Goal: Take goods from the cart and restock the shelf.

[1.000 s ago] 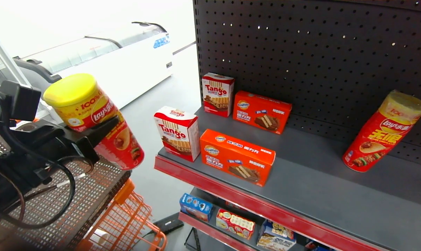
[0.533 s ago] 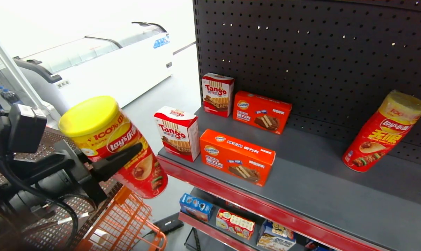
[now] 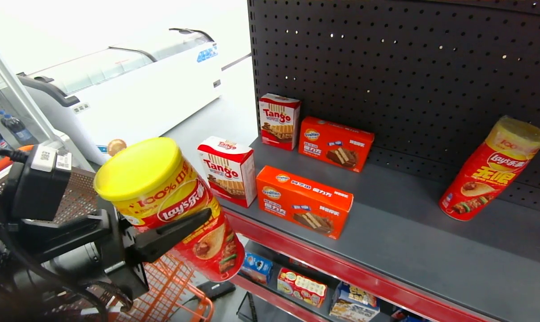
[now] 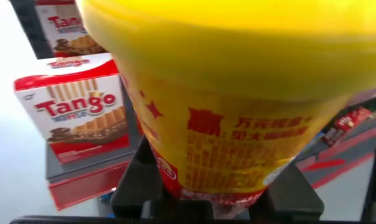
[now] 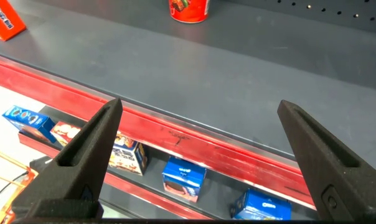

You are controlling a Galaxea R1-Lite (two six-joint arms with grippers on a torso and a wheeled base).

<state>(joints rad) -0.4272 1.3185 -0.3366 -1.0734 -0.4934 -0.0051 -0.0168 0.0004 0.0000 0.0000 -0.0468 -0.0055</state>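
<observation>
The left end effector is clamping its two dark fingers around the middle of a yellow-lidded chip can. It is holding the can tilted in the air, with the lid up towards the head camera and the red base angling down. The can is hanging above the orange wire cart, close to the near-left corner of the shelf and not resting on it. In the left wrist view the can is sitting between the fingers, with a wafer box just beyond it.

The right end effector is hanging with its jaws spread wide and nothing between them, facing the bare grey deck and red front edge of the shelf. Below that edge, small boxes are lying on the lower shelf.

On the grey deck, the front wafer box is standing upright at the left edge, with the front orange box just beside it. Behind them, the rear wafer box and rear orange box are standing near the pegboard. Well apart on the right, a second chip can is standing in front of the pegboard. Beyond the shelf's left end, a white chest freezer is standing on the floor.
</observation>
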